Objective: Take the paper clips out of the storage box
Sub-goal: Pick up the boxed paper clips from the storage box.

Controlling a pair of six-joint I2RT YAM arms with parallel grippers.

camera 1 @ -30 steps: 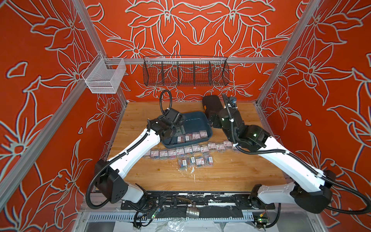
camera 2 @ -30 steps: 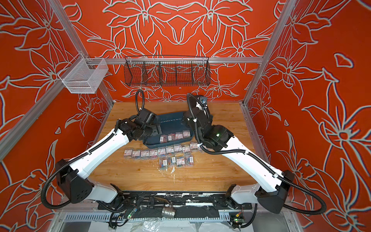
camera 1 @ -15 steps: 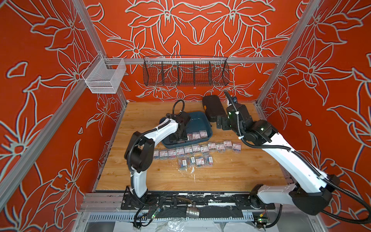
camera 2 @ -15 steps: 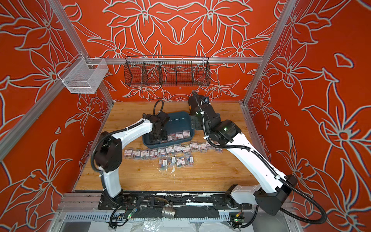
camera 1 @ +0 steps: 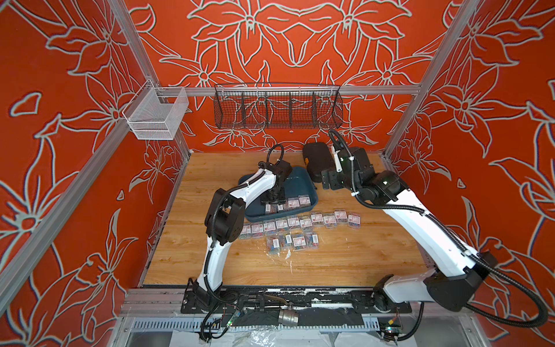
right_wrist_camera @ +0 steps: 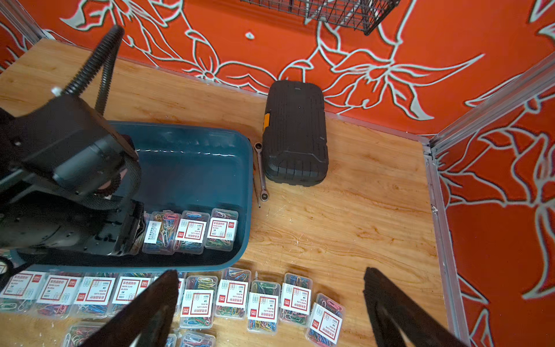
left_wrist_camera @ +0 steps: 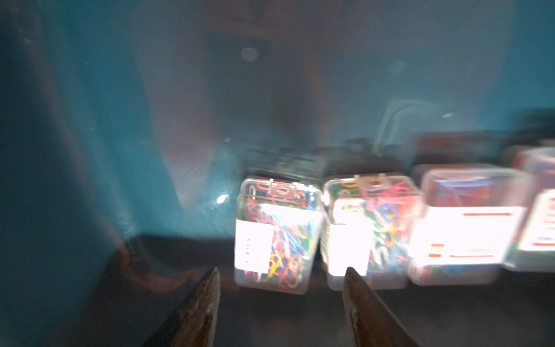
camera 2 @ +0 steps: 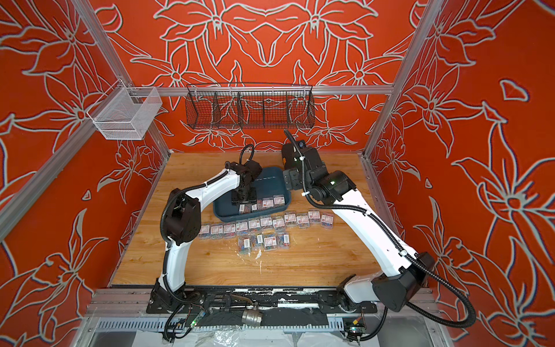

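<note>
A few small clear plastic boxes of multicoloured paper clips [right_wrist_camera: 192,231] line the robot-side wall of the shallow dark teal plastic storage tray [right_wrist_camera: 192,168]. Many more lie in rows just outside it. The left gripper [left_wrist_camera: 281,270] is inside the tray, jaws apart before the end box. The right gripper [right_wrist_camera: 270,270] gapes wide beside the tray.

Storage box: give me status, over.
Left gripper open, low inside storage box, facing end paper clips box. Right gripper open, hovering beside it, holding nothing. Four boxes remain inside; nothing blocking.
</note>
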